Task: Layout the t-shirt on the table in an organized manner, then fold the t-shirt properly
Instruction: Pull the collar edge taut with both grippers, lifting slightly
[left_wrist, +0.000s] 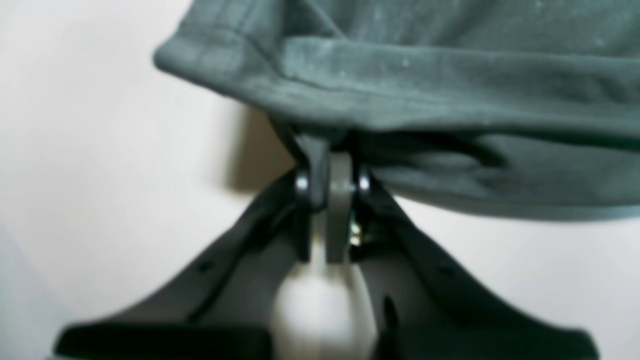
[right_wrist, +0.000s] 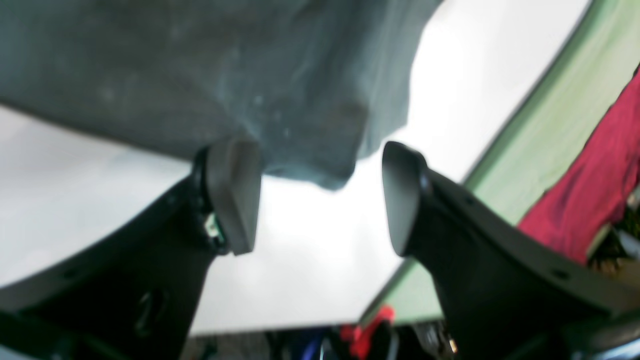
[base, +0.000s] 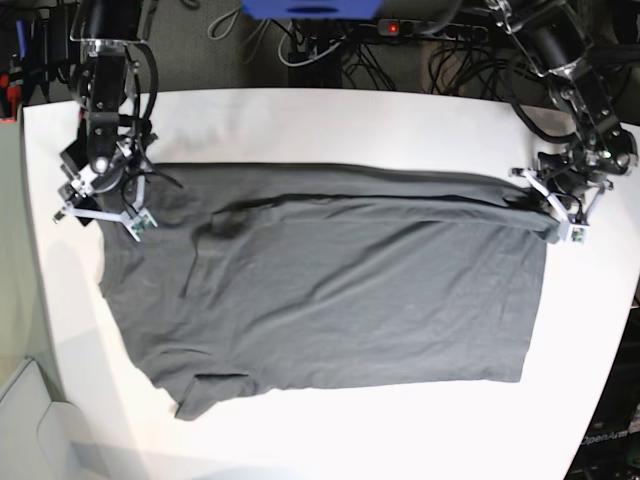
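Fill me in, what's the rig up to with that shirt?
Two arms are laying out a dark grey t-shirt on the white table. The left tool is shut, pinching the shirt's edge. The right tool is open at the opposite end, holding nothing. The shirt lies mostly spread, with wrinkles and one doubled-over edge.

One t-shirt, dark grey, lies on one white tabletop. Two robot arms stand over it, one at each far corner, so there are two grippers: the left gripper and the right gripper. Each gripper has two fingers, four in all. Beyond the tabletop's edge, the right wrist view shows one piece of red cloth. At the far edge, one blue object is partly in view.
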